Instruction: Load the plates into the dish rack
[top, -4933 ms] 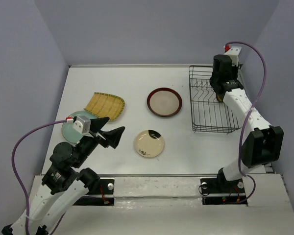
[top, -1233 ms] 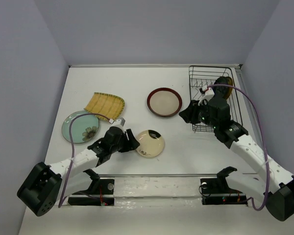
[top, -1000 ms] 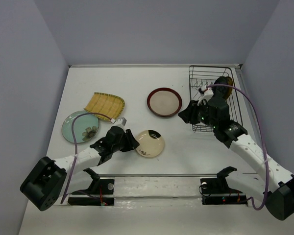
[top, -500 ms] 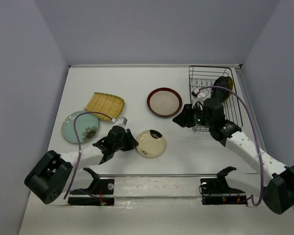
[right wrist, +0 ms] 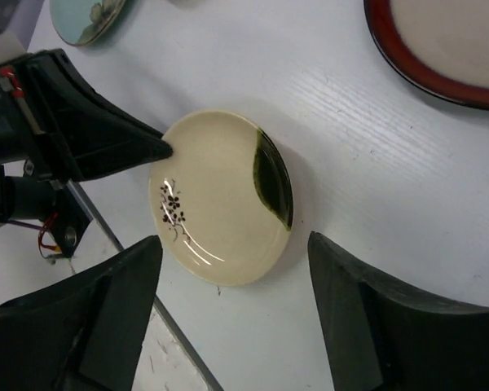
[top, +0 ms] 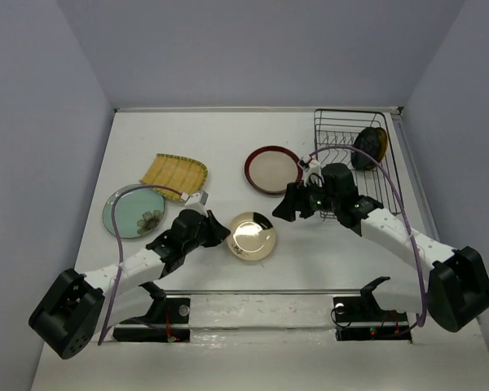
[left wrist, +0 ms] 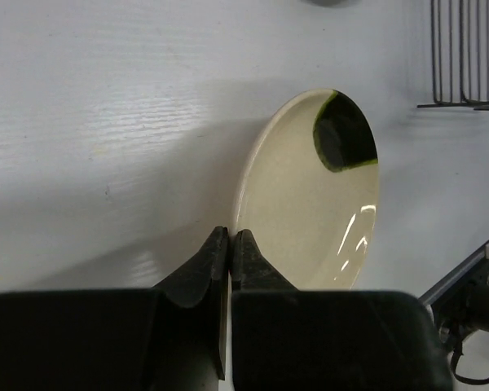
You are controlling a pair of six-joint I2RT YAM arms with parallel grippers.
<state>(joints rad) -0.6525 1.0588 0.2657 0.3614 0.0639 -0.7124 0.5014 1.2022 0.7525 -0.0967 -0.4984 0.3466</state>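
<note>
While L gripper (left wrist: 231, 244) pinches cream plate (left wrist: 301, 212) rim, R gripper (right wrist: 232, 248) hovers above it, jaws wide apart.

Dish rack (top: 391, 183) at right, two plates (top: 369, 147) inside, other plates (top: 273, 169) on table (top: 228, 138) to left

Entry one: I logged a white table (top: 228, 138), wood grain plain in both wrist views. Entry two: pale lavender walls (top: 253, 49) at back, left and right. Entry three: a white board (top: 261, 314) lay along its near edge.
</note>
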